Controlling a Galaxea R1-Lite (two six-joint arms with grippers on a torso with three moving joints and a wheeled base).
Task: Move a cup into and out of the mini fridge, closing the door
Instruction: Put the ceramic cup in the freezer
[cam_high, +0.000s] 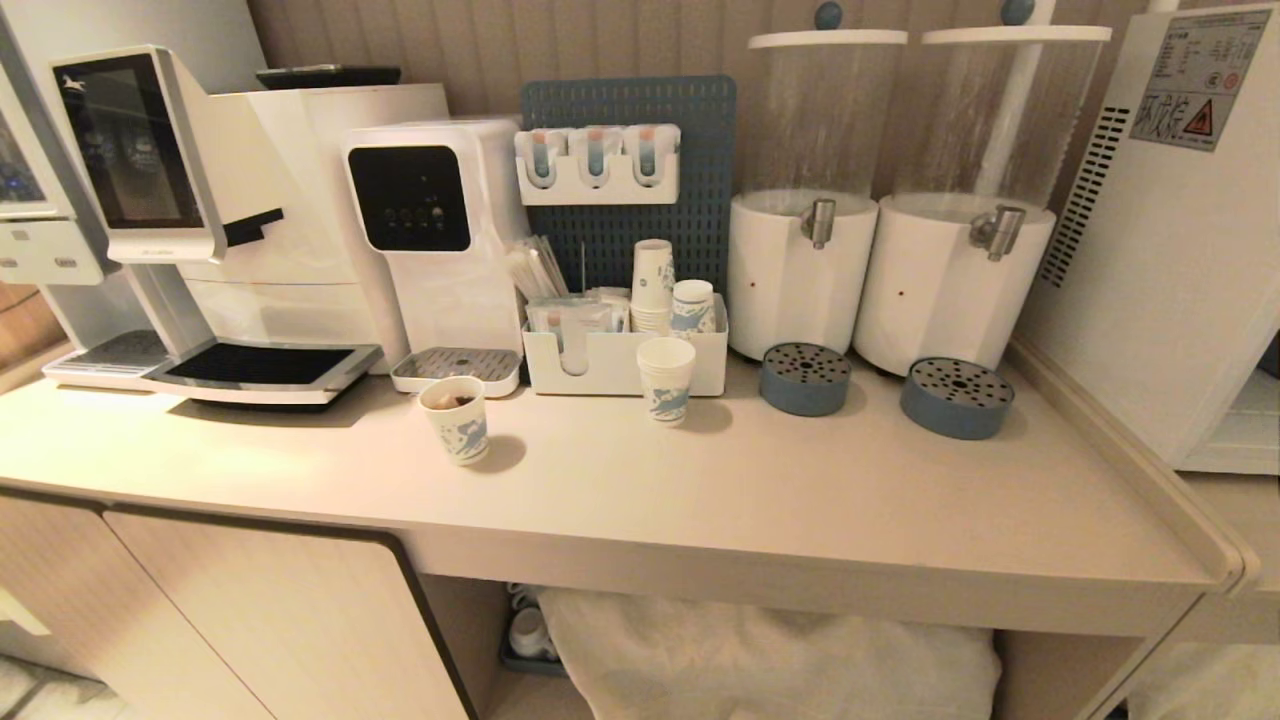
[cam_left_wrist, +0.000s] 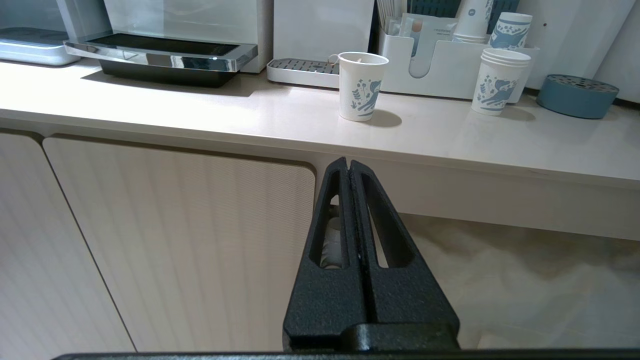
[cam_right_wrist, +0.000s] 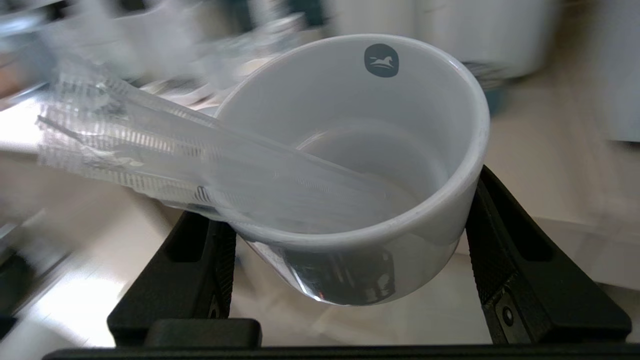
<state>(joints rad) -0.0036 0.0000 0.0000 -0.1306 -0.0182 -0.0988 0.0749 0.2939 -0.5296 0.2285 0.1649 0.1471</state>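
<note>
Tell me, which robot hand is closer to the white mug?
Right. The right end effector grips the white mug between its fingers. The left end effector hangs shut below the counter edge, no mug near.

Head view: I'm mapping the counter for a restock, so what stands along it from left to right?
Coffee machine → water dispenser → organizer tray → left drink dispenser → right drink dispenser → mini fridge.

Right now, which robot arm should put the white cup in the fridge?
Probably the right: the right gripper is clamped around the cup, and the mini fridge stands on its side. The left gripper is shut, empty, below the counter.
</note>
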